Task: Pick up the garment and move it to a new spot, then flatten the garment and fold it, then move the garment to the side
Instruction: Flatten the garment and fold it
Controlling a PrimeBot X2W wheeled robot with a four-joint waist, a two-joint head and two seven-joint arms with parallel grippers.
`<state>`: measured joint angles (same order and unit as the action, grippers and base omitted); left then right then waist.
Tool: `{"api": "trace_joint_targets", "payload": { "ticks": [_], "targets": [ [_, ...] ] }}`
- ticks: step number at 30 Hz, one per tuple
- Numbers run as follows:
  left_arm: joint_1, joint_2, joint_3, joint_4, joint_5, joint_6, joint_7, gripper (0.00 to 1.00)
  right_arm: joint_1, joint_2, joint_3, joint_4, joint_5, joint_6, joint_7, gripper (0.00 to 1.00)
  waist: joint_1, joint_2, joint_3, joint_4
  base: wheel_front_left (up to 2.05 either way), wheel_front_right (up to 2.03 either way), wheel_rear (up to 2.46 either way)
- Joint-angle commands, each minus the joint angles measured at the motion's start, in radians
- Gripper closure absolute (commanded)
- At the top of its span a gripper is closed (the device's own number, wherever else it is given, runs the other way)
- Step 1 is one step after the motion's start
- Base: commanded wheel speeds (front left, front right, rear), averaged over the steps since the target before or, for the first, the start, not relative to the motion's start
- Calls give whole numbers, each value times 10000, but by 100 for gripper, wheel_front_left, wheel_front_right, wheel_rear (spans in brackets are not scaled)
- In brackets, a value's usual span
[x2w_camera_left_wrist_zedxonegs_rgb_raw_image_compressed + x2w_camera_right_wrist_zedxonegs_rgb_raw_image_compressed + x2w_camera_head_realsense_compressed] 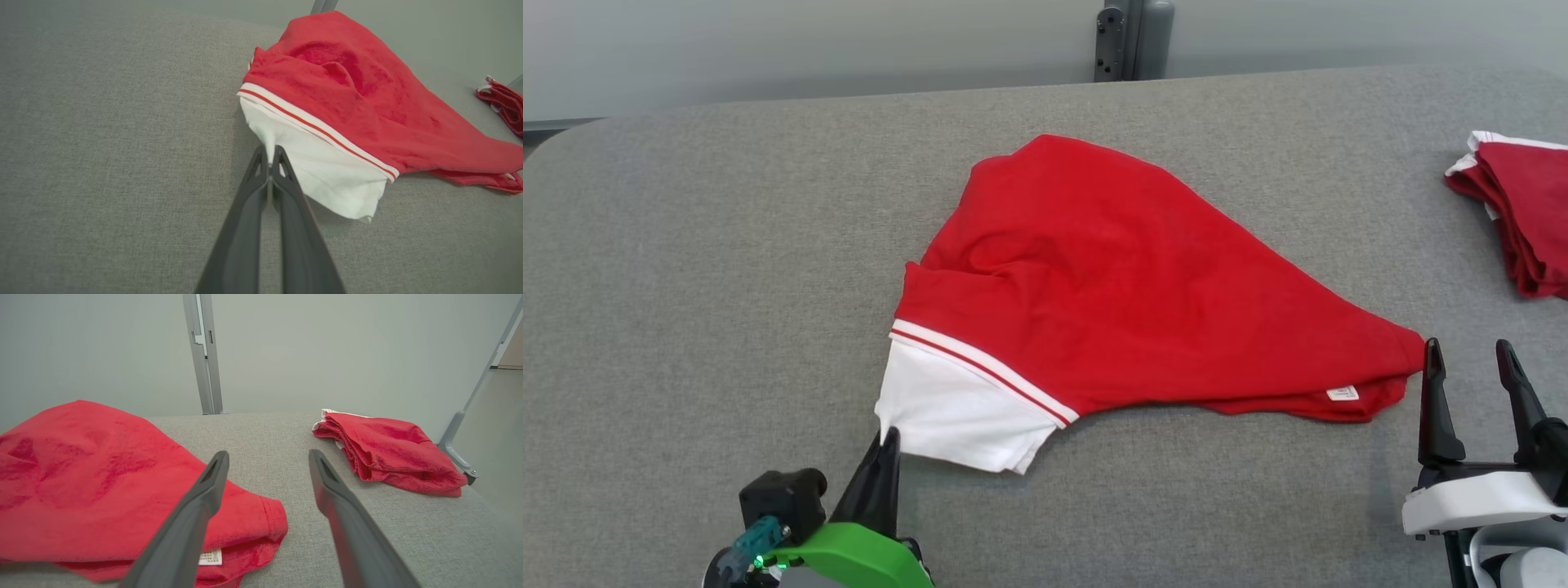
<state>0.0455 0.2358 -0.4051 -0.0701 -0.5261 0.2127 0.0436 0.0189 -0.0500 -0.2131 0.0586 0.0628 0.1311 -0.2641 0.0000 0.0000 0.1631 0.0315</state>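
Lying crosswise, garment (1127, 286) (tapering rightward)

Left gripper (888, 437) sits low at the near left, both dark fingers pressed tight together, pinching the garment (1127, 278) by its white sleeve corner. Right gripper (1467, 353) waits at the near right, fingers spread wide, pointing to the far side, gripping nothing.

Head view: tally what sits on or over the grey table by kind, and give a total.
Red-and-white garments: 2, the spread garment and the small bundle.
Grippers: 2, the left gripper and the right gripper.
Total: 4.
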Motion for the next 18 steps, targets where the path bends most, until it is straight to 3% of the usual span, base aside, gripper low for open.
{"api": "trace_joint_targets", "payload": {
  "ticks": [1,7,8,9,10,12,18],
  "targets": [
    [277,90,-8,-84,-40,114,139,100,134,-18,16,11,-44,-8,-1,0,0,0,-160,236,0,0,0],
    [601,-35,-66,491,-193,193,156,100,134,-15,151,150,-16,-8,0,0,0,0,-209,319,0,0,0],
    [574,-59,-115,714,-166,97,44,85,145,-18,158,167,-13,-8,-1,0,0,0,-212,325,0,0,0],
    [485,-98,-134,897,-120,33,-152,55,155,-21,172,188,-9,-8,-1,0,0,0,-213,324,0,0,0],
    [421,-223,-87,1088,-193,-11,-373,0,159,-19,194,209,-1,-8,-1,0,0,0,-214,317,0,0,0],
    [322,-276,-126,1458,-168,-214,-752,0,153,-18,245,242,10,-8,-1,0,0,0,-236,274,0,0,0],
    [332,-487,483,1943,-34,31,-2423,0,216,-19,171,219,37,-8,-1,0,0,0,-302,90,0,0,0]
  ]
}}
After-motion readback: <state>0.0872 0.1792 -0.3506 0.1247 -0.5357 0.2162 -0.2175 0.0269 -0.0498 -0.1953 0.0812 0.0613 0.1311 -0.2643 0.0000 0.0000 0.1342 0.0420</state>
